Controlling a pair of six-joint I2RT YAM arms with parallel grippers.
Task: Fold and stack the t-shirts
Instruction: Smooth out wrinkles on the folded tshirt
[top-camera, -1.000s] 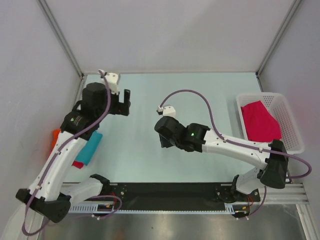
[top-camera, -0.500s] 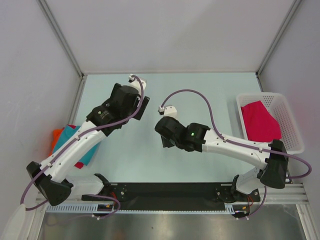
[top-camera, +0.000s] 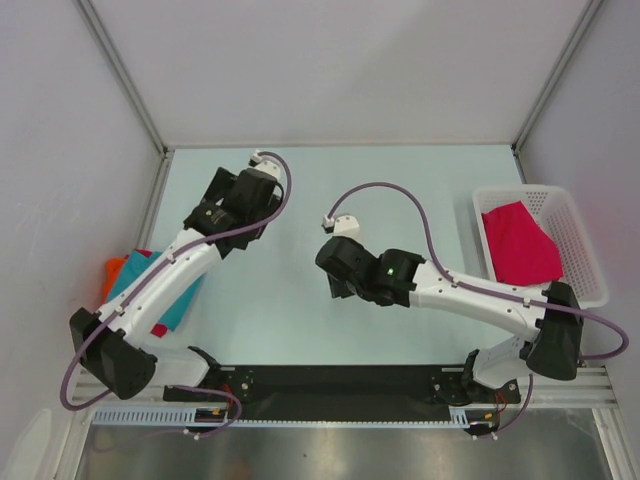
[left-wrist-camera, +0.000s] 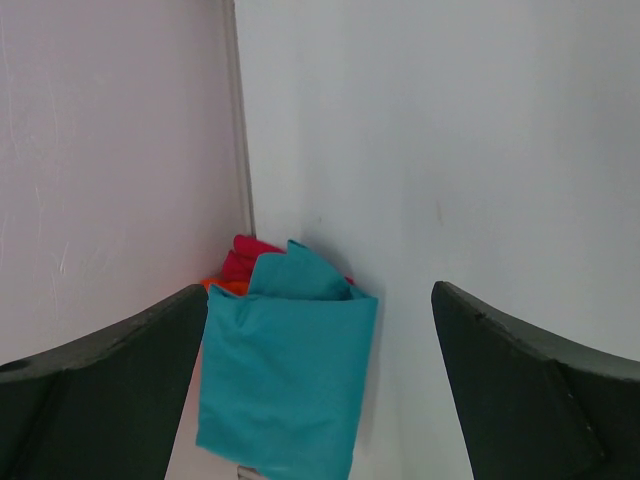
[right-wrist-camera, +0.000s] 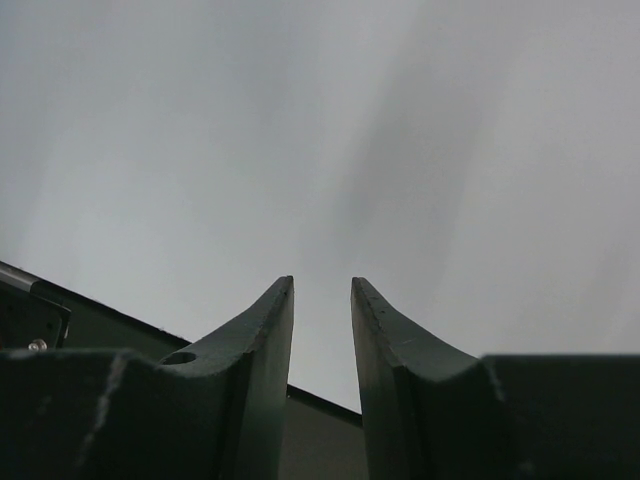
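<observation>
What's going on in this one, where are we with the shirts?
Neither arm is holding anything. The left gripper hangs wide open over the table, its camera looking at the folded teal shirt that tops a pile with the orange shirt and dark red shirt at the table's left edge. The right gripper sits mid-table, jaws narrowly apart and empty. One pink shirt lies loose in the white basket on the right.

From above, the left arm lies across the stack at the left edge of the tabletop. The teal t-shirt shows only in strips. The orange t-shirt and dark red t-shirt show as corners. From the left wrist, teal covers all but slivers of both, and the frame cuts off its near edge. Both arms' jaws are hidden under their wrists from above. The elbow of the right arm covers the near corner of the basket.
</observation>
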